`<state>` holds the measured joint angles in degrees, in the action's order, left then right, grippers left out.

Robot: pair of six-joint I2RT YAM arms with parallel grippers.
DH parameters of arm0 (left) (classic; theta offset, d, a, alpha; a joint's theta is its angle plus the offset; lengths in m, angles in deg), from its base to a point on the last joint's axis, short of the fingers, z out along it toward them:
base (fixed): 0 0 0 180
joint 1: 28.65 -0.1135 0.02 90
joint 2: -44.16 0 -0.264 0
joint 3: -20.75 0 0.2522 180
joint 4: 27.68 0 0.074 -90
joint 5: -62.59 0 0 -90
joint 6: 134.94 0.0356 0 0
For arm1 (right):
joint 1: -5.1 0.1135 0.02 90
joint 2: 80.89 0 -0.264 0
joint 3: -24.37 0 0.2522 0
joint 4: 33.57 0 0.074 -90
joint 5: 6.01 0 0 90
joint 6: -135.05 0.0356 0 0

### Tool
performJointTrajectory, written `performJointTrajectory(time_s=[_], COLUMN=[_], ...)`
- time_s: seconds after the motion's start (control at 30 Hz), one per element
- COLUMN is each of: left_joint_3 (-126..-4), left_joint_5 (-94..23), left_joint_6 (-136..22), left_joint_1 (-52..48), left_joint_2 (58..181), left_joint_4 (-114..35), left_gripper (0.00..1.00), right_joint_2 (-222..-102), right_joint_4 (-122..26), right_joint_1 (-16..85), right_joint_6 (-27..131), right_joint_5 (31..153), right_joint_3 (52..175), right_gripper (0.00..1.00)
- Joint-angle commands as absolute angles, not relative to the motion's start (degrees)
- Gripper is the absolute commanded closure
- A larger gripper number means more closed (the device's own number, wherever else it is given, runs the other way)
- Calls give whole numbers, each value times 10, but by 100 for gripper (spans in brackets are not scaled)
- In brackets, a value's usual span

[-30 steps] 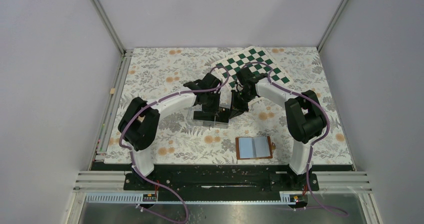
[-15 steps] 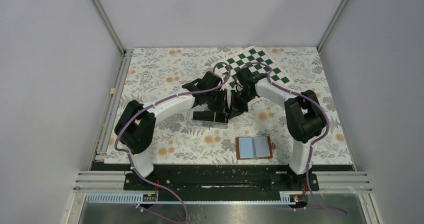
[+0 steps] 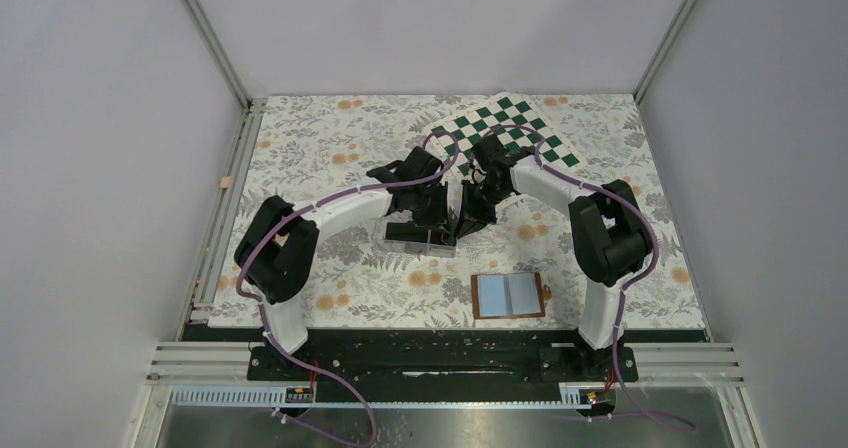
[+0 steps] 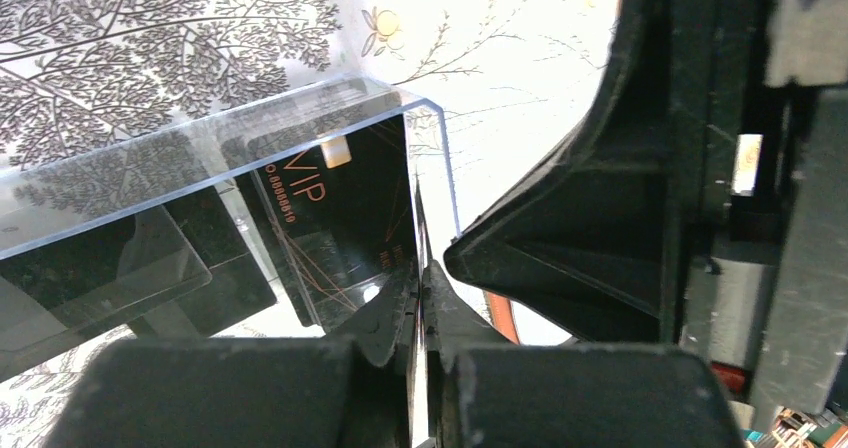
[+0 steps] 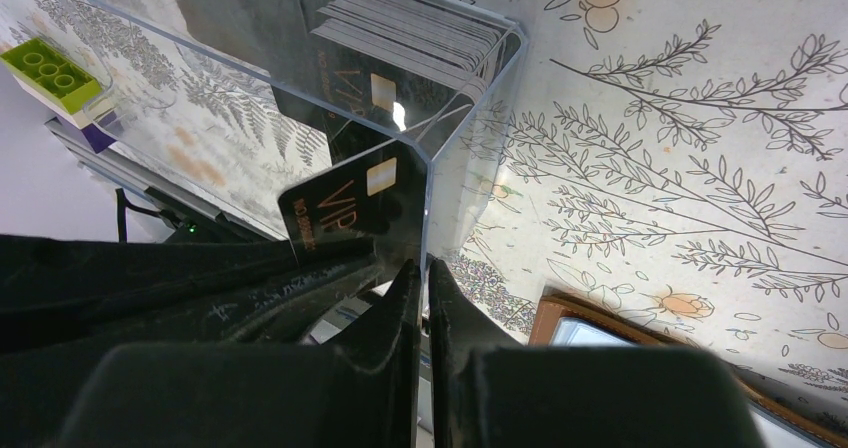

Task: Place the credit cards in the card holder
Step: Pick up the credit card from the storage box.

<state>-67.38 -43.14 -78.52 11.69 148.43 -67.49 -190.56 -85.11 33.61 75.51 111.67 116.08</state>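
Card (image 5: 340,208) seemingly in left pincer (image 4: 420,280), at box (image 5: 200,98) corner

1. The worktop (image 3: 300,148) is covered edge to edge by a pale cloth printed with grey leaves and orange flowers.
2. A clear plastic box (image 3: 398,243) stands on it, right under the left hand (image 3: 437,228) and just beside the right hand (image 3: 463,224). The dark credit cards (image 5: 420,28) are stacked inside it.
3. A green-and-white checkered board (image 3: 520,123) lies flat beyond both hands, toward the far edge.
4. The card holder (image 3: 509,295) lies open with its pale sleeves up, on the near side of the right hand and well apart from it.
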Motion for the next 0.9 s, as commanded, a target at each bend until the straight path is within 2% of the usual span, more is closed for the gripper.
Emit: performJointTrajectory(time_s=[0.0,0.07,0.2,0.3,0.4,0.5,0.67,0.87], left_joint_3=[-661,-659,-653,-630,-583,-517,-359,-192], left_joint_5=[-417,-404,-373,-363,-378,-418,-527,-560], left_joint_6=[-787,-782,-762,-757,-766,-803,-949,-1116], left_joint_1=[110,110,110,110,110,110,117,147], left_joint_2=[1466,1440,1362,1278,1204,1136,1046,986], left_joint_4=[-655,-655,-664,-667,-658,-626,-460,-197], left_gripper=[100,100,100,100,100,100,100,100], right_joint_2=[-1888,-1859,-1769,-1701,-1627,-1560,-1448,-1369], right_joint_4=[-851,-848,-824,-812,-793,-766,-660,-519], right_joint_1=[348,348,347,347,346,343,336,332], right_joint_6=[746,743,749,752,755,763,825,921], right_joint_5=[1113,1102,1077,1076,1096,1134,1223,1313], right_joint_3=[1160,1154,1120,1096,1059,996,866,724], right_gripper=[96,89,57,44,36,32,32,39])
